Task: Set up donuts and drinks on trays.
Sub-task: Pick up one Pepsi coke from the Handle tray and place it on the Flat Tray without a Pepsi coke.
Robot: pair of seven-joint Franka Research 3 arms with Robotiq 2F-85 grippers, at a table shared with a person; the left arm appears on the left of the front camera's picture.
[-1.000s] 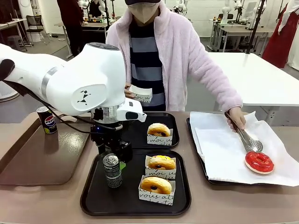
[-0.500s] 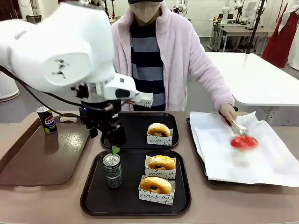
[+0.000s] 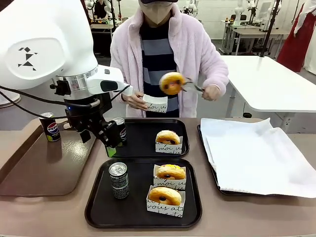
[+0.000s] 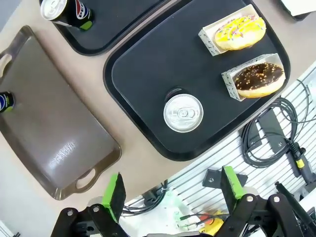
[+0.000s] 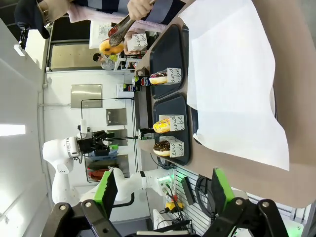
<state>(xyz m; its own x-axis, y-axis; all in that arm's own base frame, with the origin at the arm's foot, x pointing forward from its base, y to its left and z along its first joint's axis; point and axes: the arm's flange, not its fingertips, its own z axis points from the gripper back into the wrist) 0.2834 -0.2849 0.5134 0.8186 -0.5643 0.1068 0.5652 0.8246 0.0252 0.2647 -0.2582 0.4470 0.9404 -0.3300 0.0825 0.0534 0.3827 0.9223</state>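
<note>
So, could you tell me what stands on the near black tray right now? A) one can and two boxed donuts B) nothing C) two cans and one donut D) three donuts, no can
A: the near black tray carries one can and two boxed donuts.

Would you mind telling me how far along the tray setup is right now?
Done: the near tray holds a can and two boxed donuts. The far tray has one boxed donut and a can. In hand: the person's tongs carry a donut toward a paper box. Left: one can on the brown tray.
</note>
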